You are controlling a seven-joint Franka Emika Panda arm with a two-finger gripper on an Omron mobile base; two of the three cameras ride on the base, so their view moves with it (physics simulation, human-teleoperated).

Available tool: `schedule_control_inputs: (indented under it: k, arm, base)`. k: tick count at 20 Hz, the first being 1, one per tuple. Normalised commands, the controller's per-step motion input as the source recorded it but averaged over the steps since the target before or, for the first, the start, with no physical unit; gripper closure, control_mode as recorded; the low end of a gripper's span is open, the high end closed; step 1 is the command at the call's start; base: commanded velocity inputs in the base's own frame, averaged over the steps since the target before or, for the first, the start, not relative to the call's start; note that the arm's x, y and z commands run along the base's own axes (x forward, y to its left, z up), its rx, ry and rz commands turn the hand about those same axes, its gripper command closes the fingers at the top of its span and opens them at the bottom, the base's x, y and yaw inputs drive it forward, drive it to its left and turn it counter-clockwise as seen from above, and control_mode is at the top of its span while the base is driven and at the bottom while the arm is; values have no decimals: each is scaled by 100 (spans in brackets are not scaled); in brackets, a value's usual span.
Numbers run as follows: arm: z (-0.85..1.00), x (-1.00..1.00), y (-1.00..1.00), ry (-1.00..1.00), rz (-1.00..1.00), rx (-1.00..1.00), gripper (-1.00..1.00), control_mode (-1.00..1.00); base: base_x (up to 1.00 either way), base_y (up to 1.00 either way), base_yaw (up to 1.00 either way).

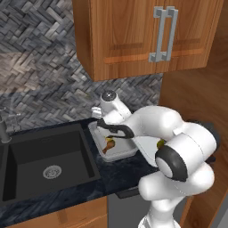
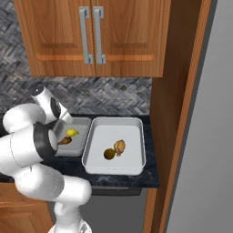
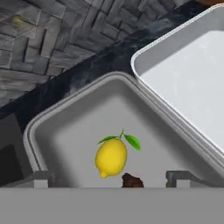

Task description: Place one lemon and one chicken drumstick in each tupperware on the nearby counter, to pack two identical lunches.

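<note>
On the black counter, right end, two tubs sit side by side, touching. Smaller tub holds a lemon and a drumstick; larger tub holds a dark lemon and a drumstick. Both lunches look packed — likely done. Gripper above the smaller tub, fingers spread wide, holding nothing. No readable writing or labels.

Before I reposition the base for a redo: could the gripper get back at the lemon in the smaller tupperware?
Probably yes: the gripper is open just above the lemon, which lies uncovered in the smaller tupperware.
</note>
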Motion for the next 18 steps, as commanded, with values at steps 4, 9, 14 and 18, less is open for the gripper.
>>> schedule_control_inputs:
  k: [4, 9, 14, 18]
  arm:
    - [14, -100, 0, -26, 0, 0, -100, -100]
    - [39, -100, 0, -34, -1, 0, -100, -100]
    - [100, -100, 2, -50, -1, 0, -100, -100]
    - [100, -100, 51, -35, 0, -1, -100, -100]
  base:
    - [0, 0, 0]
    - [0, 0, 0]
    - [0, 0, 0]
    - [0, 0, 0]
